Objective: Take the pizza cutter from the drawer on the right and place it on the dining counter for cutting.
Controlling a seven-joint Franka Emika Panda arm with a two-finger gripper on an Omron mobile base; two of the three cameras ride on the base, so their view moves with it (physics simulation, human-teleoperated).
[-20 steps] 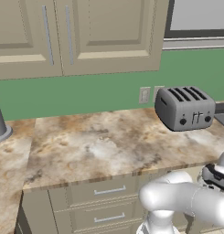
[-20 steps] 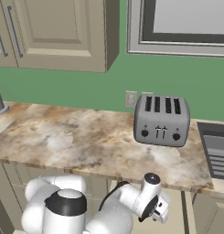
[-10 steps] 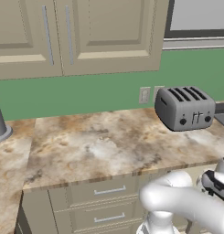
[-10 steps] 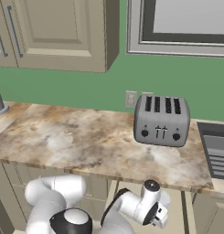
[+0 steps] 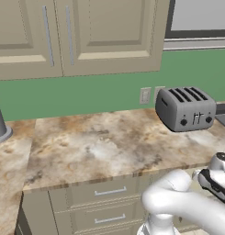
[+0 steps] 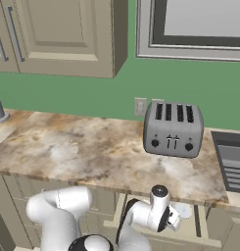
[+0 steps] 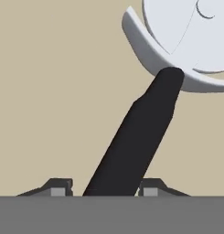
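The pizza cutter [image 7: 136, 132] lies on the beige floor of the open drawer [image 6: 197, 225], its black handle running toward me and its pale round wheel [image 7: 191, 36] at the far end. My gripper [image 7: 104, 187] straddles the near end of the handle. The right fingertip [image 7: 150, 188] sits against the handle and the left one stands a sliver off it. Whether they press on it does not show. In the right base view the hand [image 6: 165, 218] reaches down into the drawer under the worktop edge, and the wrist [image 5: 217, 179] shows in the left base view. The dining counter is out of view.
A silver four-slot toaster [image 6: 173, 128] stands on the marbled worktop [image 6: 82, 147] just above the drawer, before a green backsplash. A dark sink edge [image 6: 231, 162] lies to the right, shut beige drawers [image 5: 104, 193] sit below on the left, and wall cabinets hang overhead.
The hand has shifted a little left and towards the worktop edge, and the drawer has slid partly in. The toaster and the worktop stand as before.
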